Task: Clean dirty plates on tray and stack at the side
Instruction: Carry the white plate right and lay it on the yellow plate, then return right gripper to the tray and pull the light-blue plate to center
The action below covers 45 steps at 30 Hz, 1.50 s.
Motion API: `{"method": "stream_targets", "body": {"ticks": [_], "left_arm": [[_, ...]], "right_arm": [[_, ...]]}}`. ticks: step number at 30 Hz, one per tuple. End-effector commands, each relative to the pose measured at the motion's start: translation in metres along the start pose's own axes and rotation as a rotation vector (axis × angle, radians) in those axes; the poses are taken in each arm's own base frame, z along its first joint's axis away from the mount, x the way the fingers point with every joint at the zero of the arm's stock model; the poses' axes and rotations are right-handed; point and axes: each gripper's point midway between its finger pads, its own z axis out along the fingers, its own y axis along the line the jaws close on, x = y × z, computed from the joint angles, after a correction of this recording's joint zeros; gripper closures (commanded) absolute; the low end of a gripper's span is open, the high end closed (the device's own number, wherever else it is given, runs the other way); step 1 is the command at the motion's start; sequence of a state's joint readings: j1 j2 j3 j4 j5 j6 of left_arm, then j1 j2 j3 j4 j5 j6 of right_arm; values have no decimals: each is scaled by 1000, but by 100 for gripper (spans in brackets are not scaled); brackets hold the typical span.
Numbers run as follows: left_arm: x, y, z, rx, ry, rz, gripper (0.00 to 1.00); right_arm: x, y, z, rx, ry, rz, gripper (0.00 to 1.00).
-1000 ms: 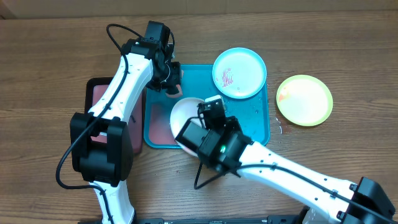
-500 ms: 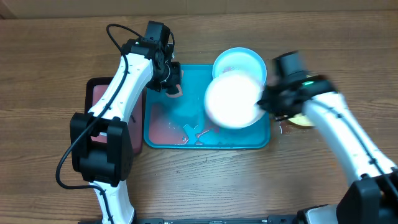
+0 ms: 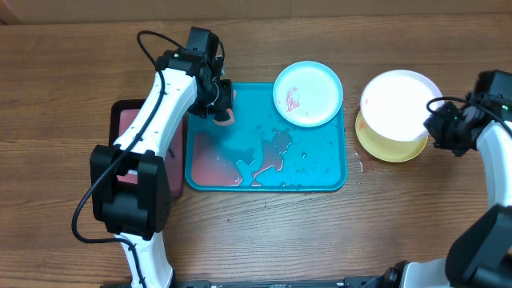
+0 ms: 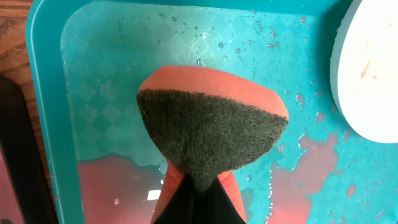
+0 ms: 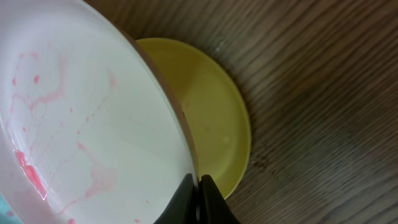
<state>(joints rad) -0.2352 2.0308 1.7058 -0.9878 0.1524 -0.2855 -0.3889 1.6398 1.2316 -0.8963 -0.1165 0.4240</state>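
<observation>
While R end effector (image 5: 198, 194) grips white plate (image 3: 396, 102) | over yellow plate (image 5: 217, 124)

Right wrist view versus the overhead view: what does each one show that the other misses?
Only the right wrist view shows the pink streaks on the white plate, which the right tool grips by the rim. Only the overhead view shows most of the teal tray, the blue plate with a red smear, and the left tool holding a sponge. Both show the white plate held over the yellow plate on the wooden table.
</observation>
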Motion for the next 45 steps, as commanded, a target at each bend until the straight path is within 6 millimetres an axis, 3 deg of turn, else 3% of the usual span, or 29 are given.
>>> {"method": "stream_targets", "body": {"ticks": [1, 8, 12, 19, 21, 26, 29, 33, 36, 45], "left_arm": [[1, 1, 3, -7, 3, -10, 96], [1, 0, 3, -7, 4, -8, 96], [1, -2, 3, -6, 2, -3, 96], [2, -6, 4, -3, 1, 8, 96], [2, -7, 4, -11, -1, 12, 96], [2, -5, 4, -38, -8, 20, 96], [2, -4, 4, -49, -12, 22, 96], [2, -4, 4, -50, -12, 22, 96], [1, -3, 4, -59, -15, 22, 96], [2, 0, 4, -73, -13, 22, 96]], "right_arm": [[8, -27, 29, 96, 58, 23, 96], [17, -36, 57, 133, 126, 40, 96], [16, -23, 55, 80, 135, 22, 70], [2, 34, 23, -78, 143, -56, 66], [-1, 60, 8, -117, 127, -132, 65], [15, 121, -3, -213, 99, -283, 51], [35, 149, 7, -240, 91, -358, 48], [62, 166, 27, -193, 101, -373, 48], [84, 183, 43, -195, 117, -435, 53], [108, 181, 87, -57, 114, -388, 58]]}}
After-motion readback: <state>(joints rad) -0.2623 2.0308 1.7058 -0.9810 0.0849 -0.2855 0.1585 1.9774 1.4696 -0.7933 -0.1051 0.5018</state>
